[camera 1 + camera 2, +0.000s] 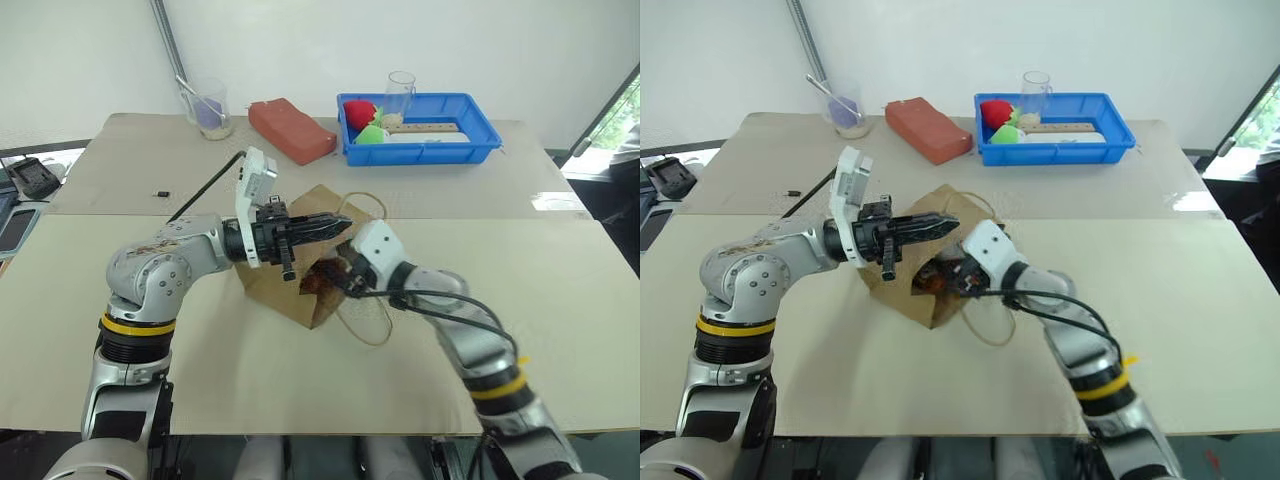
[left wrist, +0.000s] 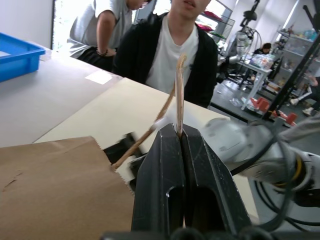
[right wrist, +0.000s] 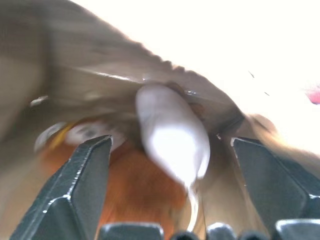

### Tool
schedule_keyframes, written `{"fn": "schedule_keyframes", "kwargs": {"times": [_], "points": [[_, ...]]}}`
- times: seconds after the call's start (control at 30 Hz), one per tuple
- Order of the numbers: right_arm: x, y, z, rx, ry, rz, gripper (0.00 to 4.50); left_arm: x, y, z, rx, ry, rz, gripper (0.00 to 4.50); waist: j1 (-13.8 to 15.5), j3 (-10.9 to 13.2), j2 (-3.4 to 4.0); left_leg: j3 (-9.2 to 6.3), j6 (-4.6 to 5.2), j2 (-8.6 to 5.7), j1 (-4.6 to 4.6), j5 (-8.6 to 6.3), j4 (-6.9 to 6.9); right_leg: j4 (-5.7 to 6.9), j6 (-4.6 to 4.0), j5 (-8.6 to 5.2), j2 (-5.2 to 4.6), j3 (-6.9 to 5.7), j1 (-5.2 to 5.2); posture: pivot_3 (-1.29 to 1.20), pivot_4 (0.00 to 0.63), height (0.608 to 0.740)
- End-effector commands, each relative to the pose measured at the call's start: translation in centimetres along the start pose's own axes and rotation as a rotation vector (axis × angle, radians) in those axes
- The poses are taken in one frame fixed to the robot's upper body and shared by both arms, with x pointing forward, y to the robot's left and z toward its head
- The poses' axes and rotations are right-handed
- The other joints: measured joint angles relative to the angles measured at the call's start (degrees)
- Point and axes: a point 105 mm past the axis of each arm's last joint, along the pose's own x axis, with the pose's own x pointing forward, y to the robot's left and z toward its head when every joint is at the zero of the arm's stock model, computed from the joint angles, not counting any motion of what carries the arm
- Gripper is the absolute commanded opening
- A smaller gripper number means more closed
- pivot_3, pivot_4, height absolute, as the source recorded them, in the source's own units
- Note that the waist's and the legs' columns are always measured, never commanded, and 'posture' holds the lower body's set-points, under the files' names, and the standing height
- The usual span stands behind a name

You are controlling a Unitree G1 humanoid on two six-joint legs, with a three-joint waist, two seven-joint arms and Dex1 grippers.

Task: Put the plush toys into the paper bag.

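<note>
Head stereo pair looked down over worktop (image 1: 560, 300); both wrist cameras sat close, sharing paper bag (image 2: 55, 185) mouth.

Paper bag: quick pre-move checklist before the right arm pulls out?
1. Left gripper shut on the bag's cord handle: ok.
2. Paper bag mouth held open toward the right gripper: ok.
3. Right gripper open, jaws apart and gripping nothing: ok.
4. Brown toy inside the bag mouth: ok, it lies between the open fingers.
5. Toy fully clear of the fingers: cannot tell, the view is blurred.
6. White bunny located for the next pick: cannot tell.
</note>
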Motion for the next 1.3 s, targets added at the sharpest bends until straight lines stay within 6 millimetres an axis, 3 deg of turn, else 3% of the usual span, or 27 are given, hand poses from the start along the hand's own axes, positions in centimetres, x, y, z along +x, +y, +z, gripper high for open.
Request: {"fn": "schedule_keyframes", "kwargs": {"times": [0.03, 0.23, 0.33, 0.5, 0.8, 0.9, 1.13, 1.3], "points": [[-3.4, -0.1, 1.6, -0.008, -0.030, 0.050, 4.26, 0.1, -0.1, 1.1, 0.048, -0.033, 0.001, 0.00, 0.1, 0.0, 0.00, 0.00, 0.00, 0.00, 0.00, 0.00, 0.00, 0.00, 0.00, 0.00, 0.00, 0.00, 0.00, 0.00, 0.150, 0.740], [-8.3, 1.7, -0.6, -0.002, 0.110, 0.196, 4.26, 0.1, 0.0, 1.0, 0.051, -0.037, -0.001, 0.00, -0.1, 0.0, -0.02, 0.02, 0.01, 0.02, 0.04, 0.00, 0.00, -0.04, 0.02, -0.01, 0.03, 0.00, 0.08, 0.00, 0.150, 0.740], [-9.3, 2.8, -2.0, -0.052, 0.189, 0.263, 4.26, 0.1, 0.1, 1.1, 0.053, -0.037, -0.001, 0.00, -0.3, 0.0, -0.02, 0.07, 0.01, 0.04, 0.06, 0.00, 0.01, -0.05, 0.02, -0.02, 0.06, 0.03, 0.09, 0.00, 0.150, 0.740], [-8.8, 3.3, -5.0, -0.180, 0.271, 0.271, 4.26, 0.2, 0.1, 1.1, 0.058, -0.038, -0.003, 0.00, -0.3, 0.0, -0.03, 0.11, 0.00, 0.04, 0.12, 0.01, 0.03, -0.03, 0.03, -0.02, 0.07, 0.06, 0.12, 0.00, 0.150, 0.740], [-5.5, 3.2, -6.8, -0.259, 0.263, 0.258, 4.26, 0.2, -0.1, 1.0, 0.061, -0.039, 0.003, 0.00, -0.2, 0.0, -0.04, 0.09, 0.00, 0.03, 0.10, 0.01, 0.04, -0.02, 0.02, -0.01, 0.05, 0.07, 0.10, 0.00, 0.150, 0.740], [-5.1, 2.9, -7.1, -0.204, 0.266, 0.229, 4.26, 0.1, -0.1, 1.0, 0.063, -0.041, 0.006, 0.00, -0.2, 0.0, -0.04, 0.09, 0.00, 0.03, 0.10, 0.01, 0.04, -0.03, 0.02, -0.01, 0.05, 0.06, 0.12, 0.00, 0.150, 0.740], [-5.7, 2.6, -4.4, 0.125, 0.140, 0.169, 4.26, -0.1, -0.2, 1.0, 0.065, -0.044, 0.019, 0.00, -0.1, 0.0, -0.04, 0.03, 0.00, 0.02, 0.08, 0.01, 0.04, 0.03, 0.01, -0.01, 0.04, 0.06, 0.09, 0.00, 0.150, 0.740], [-5.5, 1.6, -5.2, 0.184, 0.160, 0.077, 4.26, 0.0, -0.3, 0.9, 0.065, -0.043, 0.019, 0.00, -0.1, 0.0, -0.04, 0.01, 0.00, 0.01, 0.09, 0.01, 0.04, 0.03, 0.02, -0.01, 0.03, 0.04, 0.10, 0.00, 0.150, 0.740]]}}
